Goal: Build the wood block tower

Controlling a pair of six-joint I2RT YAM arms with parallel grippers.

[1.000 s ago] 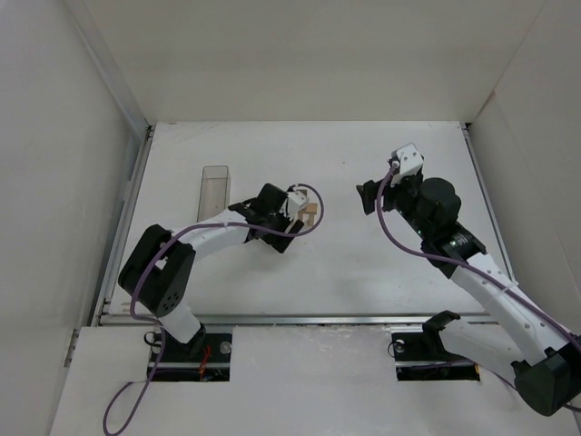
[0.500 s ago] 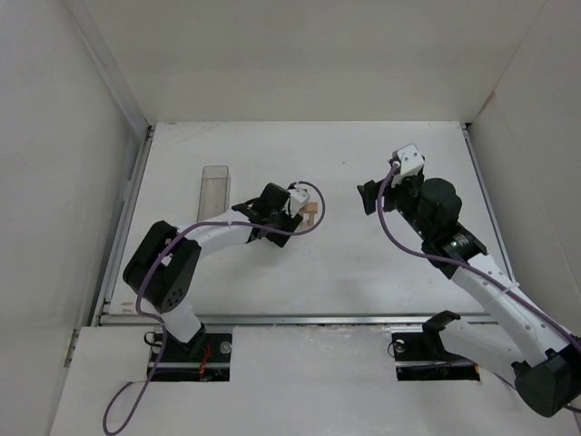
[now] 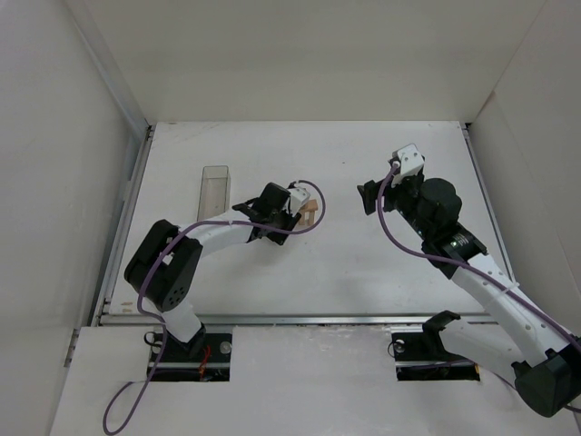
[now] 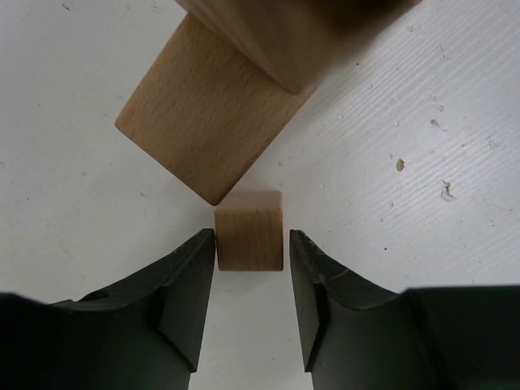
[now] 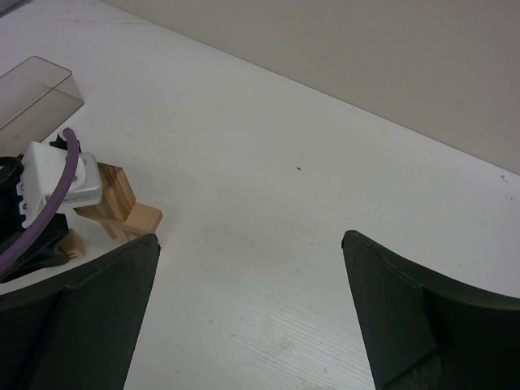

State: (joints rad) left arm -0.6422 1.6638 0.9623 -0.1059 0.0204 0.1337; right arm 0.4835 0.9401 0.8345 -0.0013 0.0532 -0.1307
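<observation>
Counting, far left on the white table, one clear plastic box, lying lengthwise. Moving right: finding the left gripper reaching low to the right of the box, tips at the wood blocks near the table's middle. Counting three blocks in the left wrist view: one small cube lying on the table and two larger blocks just beyond it, one overlapping the other at the top of that view. Seeing the two fingers bracketing the cube, jaws parted narrowly and not clamping: one fingertip meeting the cube's edge, a thin strip of table showing beside the other. Moving right again, well apart: finding the right gripper hovering above the table, jaws spread wide, holding nothing, facing the blocks. Counting two arms in all.
</observation>
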